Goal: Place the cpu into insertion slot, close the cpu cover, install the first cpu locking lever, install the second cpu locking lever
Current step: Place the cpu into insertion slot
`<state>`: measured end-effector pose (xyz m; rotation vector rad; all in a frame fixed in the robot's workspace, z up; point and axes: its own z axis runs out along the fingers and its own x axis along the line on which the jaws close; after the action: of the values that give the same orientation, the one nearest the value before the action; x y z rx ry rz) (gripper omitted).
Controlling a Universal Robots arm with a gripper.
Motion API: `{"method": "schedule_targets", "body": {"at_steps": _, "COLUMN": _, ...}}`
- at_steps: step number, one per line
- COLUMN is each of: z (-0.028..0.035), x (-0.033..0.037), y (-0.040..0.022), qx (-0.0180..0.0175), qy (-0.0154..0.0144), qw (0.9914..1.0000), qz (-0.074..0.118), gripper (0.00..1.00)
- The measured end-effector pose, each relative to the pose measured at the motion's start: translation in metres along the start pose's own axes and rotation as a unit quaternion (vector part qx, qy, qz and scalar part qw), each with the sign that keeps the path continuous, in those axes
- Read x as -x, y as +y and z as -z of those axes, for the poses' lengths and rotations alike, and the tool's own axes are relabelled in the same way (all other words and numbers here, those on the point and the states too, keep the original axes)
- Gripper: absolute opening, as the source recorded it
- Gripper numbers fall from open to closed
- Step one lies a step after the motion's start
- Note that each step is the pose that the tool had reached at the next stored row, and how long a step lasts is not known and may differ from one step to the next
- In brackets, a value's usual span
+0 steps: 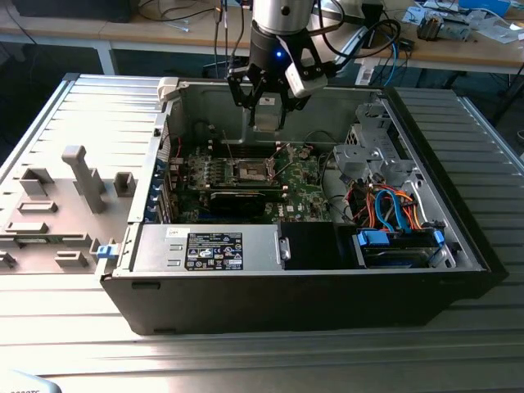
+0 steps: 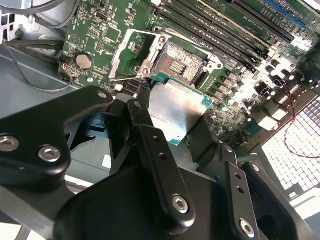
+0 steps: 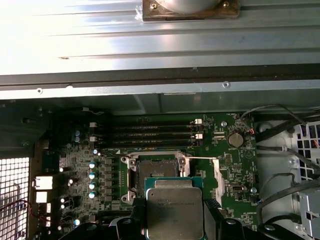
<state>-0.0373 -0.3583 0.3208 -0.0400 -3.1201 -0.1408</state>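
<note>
Above the insertion slot (image 2: pixel 185 62) and well clear of it, the claw (image 2: pixel 177 127) is clamped on the cpu (image 2: pixel 176 110) by two opposite edges. The bare slot lies just beyond the chip's far edge, and the cpu cover (image 2: pixel 118 56) stands swung open beside the slot.

One cpu (image 3: pixel 174 212), one cpu cover (image 2: pixel 119 56), one motherboard (image 2: pixel 107 35), one case (image 1: pixel 246 303).

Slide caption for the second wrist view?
Gripper holds the cpu clear of the empty socket, cpu cover open.
</note>
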Motion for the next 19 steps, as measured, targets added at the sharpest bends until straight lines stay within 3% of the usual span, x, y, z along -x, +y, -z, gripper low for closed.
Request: {"method": "schedule_targets", "body": {"at_steps": 19, "z": -0.0048, "x": 0.0001, "y": -0.0004, "qx": 0.0001, "qy": 0.0001, "qw": 1.00000, "qz": 0.000, "gripper": 0.55}}
